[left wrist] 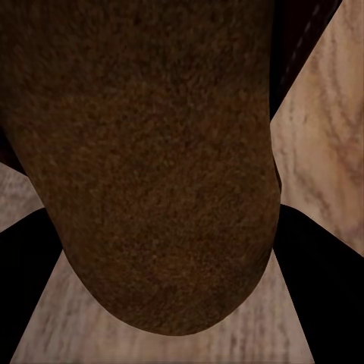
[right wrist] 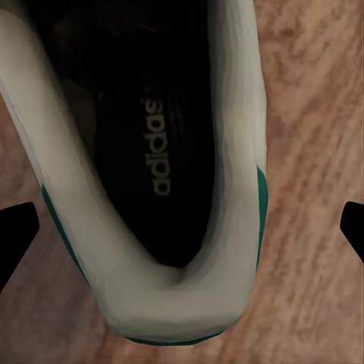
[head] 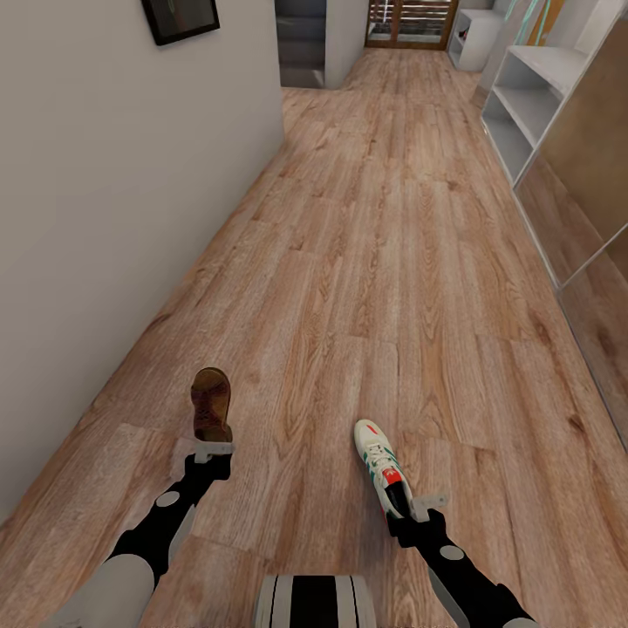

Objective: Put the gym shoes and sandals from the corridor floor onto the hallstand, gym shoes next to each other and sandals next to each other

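The left gripper (head: pixel 212 452) has its jaws closed on a small brown leather sandal (head: pixel 211 403). The right gripper (head: pixel 417 506) grips a white lace-up sneaker with green stripes (head: pixel 379 462). Ahead, the light wood plank floor (head: pixel 384 262) lies open between the off-white wall (head: pixel 113 174) and the mirrored doors (head: pixel 584 201).

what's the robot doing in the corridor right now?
It is carrying two shoes at once. The left pincer is shut on a brown sandal, and the right pincer holds a white gym shoe by its heel. Both are held out over the wood floor. The pale shelving along the right wall lies well ahead, so nothing is placed yet. The other two shoes are not in sight.
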{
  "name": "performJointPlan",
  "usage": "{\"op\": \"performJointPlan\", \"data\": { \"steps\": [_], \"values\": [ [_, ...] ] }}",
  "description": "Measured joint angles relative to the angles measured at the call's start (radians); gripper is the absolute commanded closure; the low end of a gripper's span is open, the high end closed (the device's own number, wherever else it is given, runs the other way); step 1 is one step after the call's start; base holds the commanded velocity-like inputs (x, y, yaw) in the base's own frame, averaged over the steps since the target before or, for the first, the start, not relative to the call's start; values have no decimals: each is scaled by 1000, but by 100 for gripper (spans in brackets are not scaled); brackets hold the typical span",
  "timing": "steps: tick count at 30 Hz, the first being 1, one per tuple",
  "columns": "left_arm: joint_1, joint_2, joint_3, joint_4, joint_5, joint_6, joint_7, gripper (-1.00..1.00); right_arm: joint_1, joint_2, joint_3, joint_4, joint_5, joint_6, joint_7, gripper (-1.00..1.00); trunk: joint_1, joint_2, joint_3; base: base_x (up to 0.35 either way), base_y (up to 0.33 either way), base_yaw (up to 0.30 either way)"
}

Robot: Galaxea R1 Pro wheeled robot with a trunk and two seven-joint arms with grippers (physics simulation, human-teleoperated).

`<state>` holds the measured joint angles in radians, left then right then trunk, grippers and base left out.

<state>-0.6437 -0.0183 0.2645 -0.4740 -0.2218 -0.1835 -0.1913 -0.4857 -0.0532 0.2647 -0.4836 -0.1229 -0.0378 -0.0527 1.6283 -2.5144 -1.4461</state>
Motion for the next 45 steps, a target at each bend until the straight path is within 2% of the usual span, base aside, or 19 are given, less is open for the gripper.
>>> {"op": "performJointPlan", "data": {
  "steps": [13, 14, 35, 45],
  "values": [
    [0, 1, 0, 3, -2, 0, 0, 100, 0, 0, 0, 0, 0, 0, 0, -100, 0, 0, 0, 22, 0, 0],
    [0, 1, 0, 3, -2, 0, -1, 100, 0, 0, 0, 0, 0, 0, 0, 100, 0, 0, 0, 10, 0, 0],
    [2, 0, 0, -4, -2, -2, 0, 100, 0, -1, -3, 0, 2, 0, 1, 100, 0, 0, 0, 1, 0, 0],
    [2, 1, 0, -5, -1, 0, 1, 100, 0, -1, 0, 0, 0, -2, 2, 100, -5, 2, 39, 0, 0, 0]
  ]
}}
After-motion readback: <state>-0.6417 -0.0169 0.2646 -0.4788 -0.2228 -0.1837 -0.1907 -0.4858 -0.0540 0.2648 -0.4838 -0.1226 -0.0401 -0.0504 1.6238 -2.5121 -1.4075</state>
